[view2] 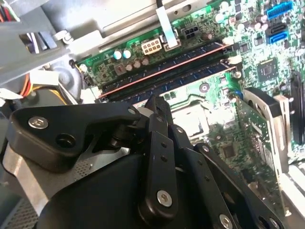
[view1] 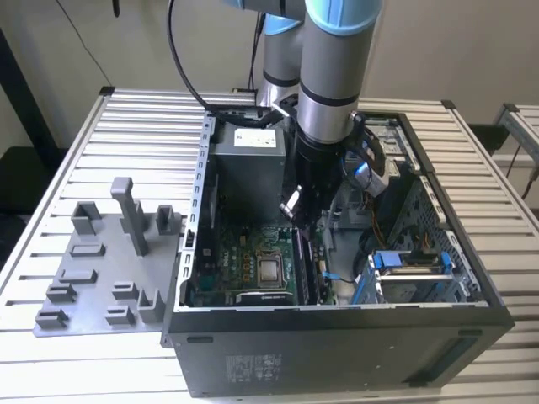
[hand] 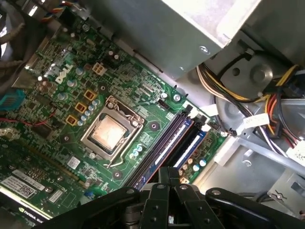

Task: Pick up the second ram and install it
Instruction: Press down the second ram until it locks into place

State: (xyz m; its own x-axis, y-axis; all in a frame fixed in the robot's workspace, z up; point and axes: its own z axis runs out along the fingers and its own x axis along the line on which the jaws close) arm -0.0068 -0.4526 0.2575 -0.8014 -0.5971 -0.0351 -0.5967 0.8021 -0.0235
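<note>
Gripper (view1: 305,220) finger state cannot be determined above the motherboard (hand: 71,95) slots; any tilt of the second ram (view2: 167,71) risks incomplete seating or latch damage.

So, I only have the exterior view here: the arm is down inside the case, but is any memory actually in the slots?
Observer: Yes. In the second wrist view a long dark stick with a row of chips sits in the slots, with another alongside it.
Operator: Where is the gripper relative to them?
Observer: In the first wrist view the gripper is close above one end of the slots.
Operator: Anything at the end away from it?
Observer: In that same view, white latches close off the far end.
</note>
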